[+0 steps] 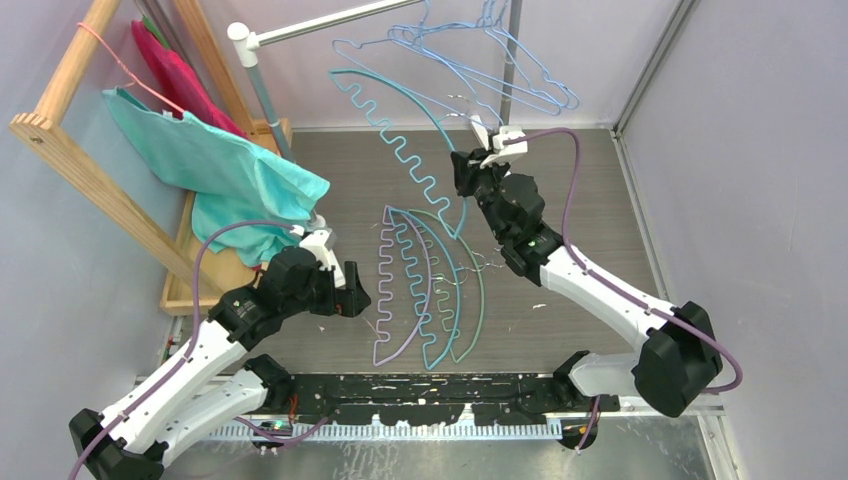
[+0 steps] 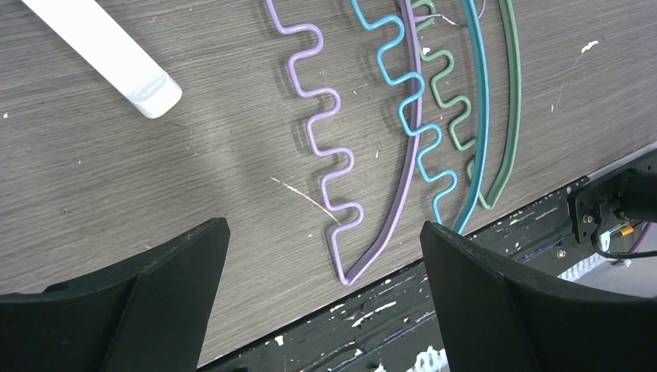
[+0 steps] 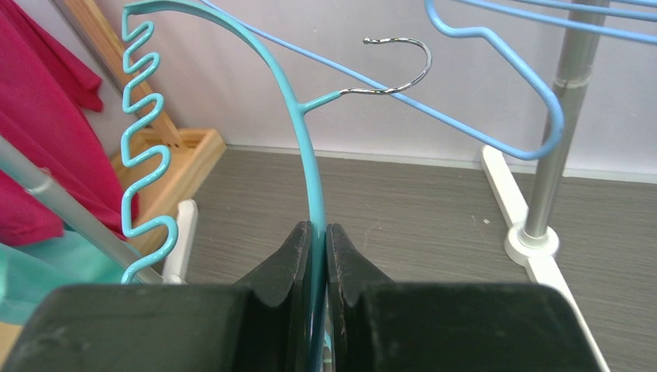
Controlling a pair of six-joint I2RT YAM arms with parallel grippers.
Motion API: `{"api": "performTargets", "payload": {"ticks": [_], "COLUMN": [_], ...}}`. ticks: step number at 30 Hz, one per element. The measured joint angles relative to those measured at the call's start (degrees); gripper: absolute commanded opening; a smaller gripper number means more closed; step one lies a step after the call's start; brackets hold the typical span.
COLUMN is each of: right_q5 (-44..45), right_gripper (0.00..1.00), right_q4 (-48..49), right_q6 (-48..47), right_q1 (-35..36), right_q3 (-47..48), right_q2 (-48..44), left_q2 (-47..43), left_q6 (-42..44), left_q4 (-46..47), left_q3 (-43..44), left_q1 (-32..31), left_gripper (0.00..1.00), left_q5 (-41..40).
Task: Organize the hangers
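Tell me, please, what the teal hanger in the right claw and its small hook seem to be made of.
The teal hanger: probably coated wire or moulded plastic, with an even, glossy colour and a thin round bar bent into zigzags. The look leaves open which it is.
The hook: bare metal, likely steel, with a silvery, mirror-like shine, and thinner than the bar.

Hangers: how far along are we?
Blue hangers already hang at the back. The right fingers clamp a teal wavy hanger, held up above the table. Three more hangers lie on it under the open left fingers, untouched.
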Motion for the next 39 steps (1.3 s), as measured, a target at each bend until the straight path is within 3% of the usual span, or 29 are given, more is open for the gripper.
{"api": "performTargets", "payload": {"ticks": [7, 16, 24, 39], "right_q5": [-6.9, -13.9, -7.2, 2.5], "right_gripper": [0.05, 0.04, 0.03, 0.01], "right_q4": [4.1, -4.4, -14.0, -18.7], "right_q6": [2.7, 1.6, -8.5, -21.8], "right_q1": [-0.1, 2.2, 8.7, 12.1], "right_q3": [0.8, 12.8, 23.5, 30.2], "right_q2": [3.0, 8.3, 8.3, 8.2], "left_q2": [0.0, 0.0, 0.3, 1.3], "left_q6": [0.2, 0.2, 0.2, 0.2], "left_q4": [0.0, 0.0, 0.0, 0.2], "left_q3": [0.0, 0.0, 0.0, 0.0], "left_q1": [0.0, 0.0, 0.0, 0.0], "left_gripper": [0.98, 0.98, 0.98, 0.98], "left_q5": [0.0, -0.7, -1.0, -1.0]}}
